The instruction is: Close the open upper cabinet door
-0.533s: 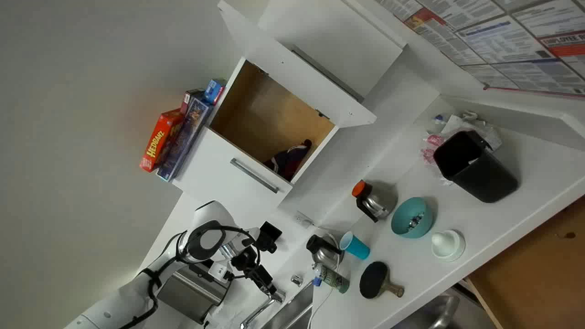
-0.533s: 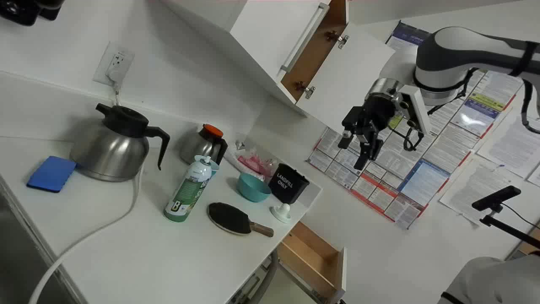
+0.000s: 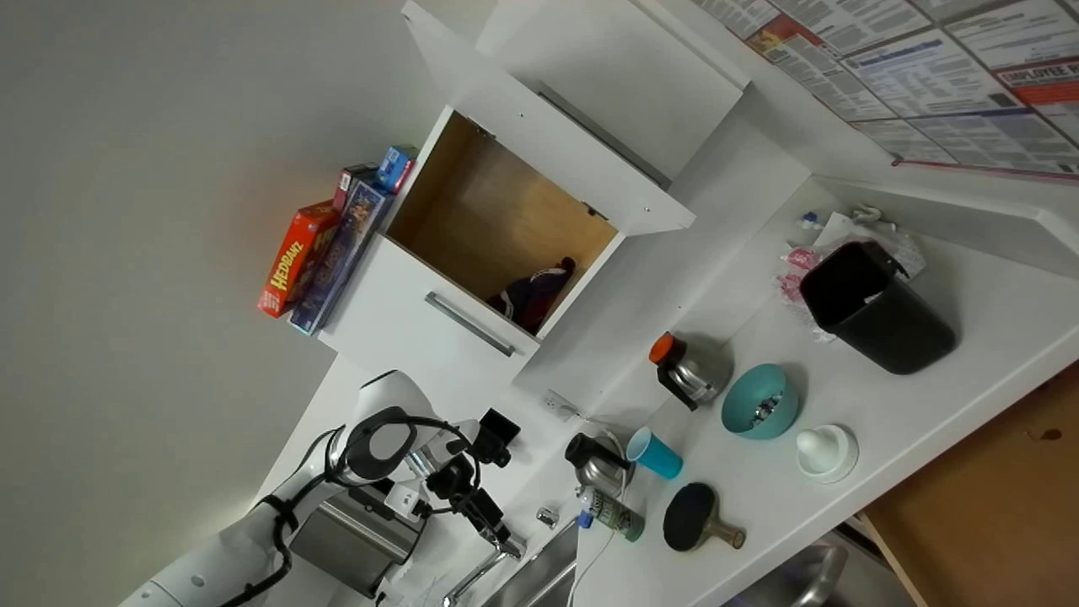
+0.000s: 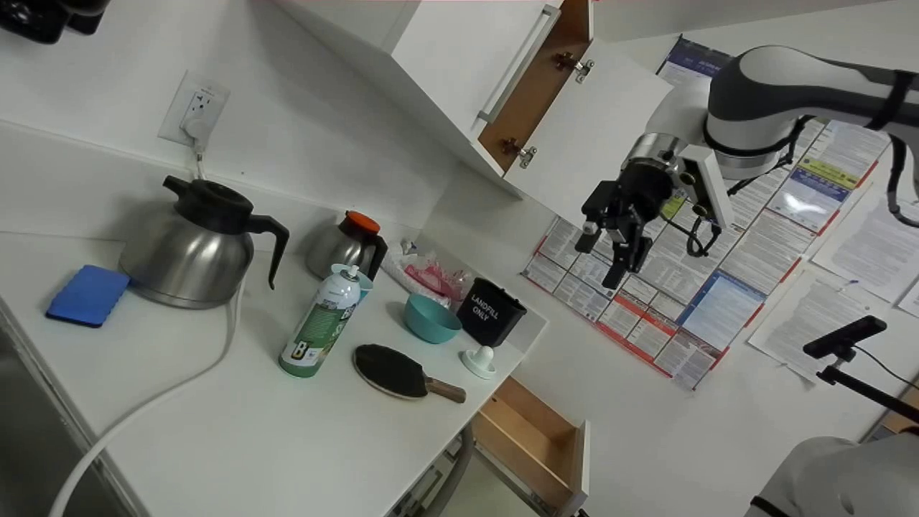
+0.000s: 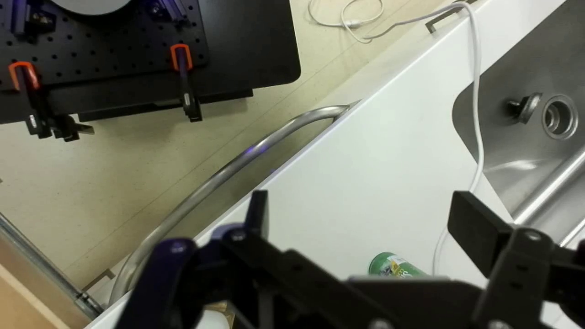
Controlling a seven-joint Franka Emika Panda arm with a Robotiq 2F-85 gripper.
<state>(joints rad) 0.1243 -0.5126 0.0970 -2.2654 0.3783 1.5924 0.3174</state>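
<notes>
The upper cabinet door (image 3: 556, 135) is a flat white panel that stands swung open in both exterior views. It also shows in an exterior view (image 4: 589, 122), with its inner face and metal hinges visible. Its front with the sticker is hidden. The upper cabinet (image 3: 506, 202) has a light brown interior with a dark cloth item inside; part of it also shows in an exterior view (image 4: 535, 93). My gripper (image 3: 499, 535) is apart from the door, in the air and pointing down. In the wrist view its fingers (image 5: 361, 205) are wide apart and empty. The door is out of the wrist view.
A closed neighbouring door (image 3: 438, 312) with a bar handle adjoins the opening. Game boxes (image 3: 295, 261) stand on top. On the counter (image 4: 287, 445) are carafes (image 4: 194, 248), a spray can (image 4: 319, 323), a paddle (image 4: 391, 370) and a bowl (image 4: 431, 319). A lower drawer (image 4: 531, 438) is open.
</notes>
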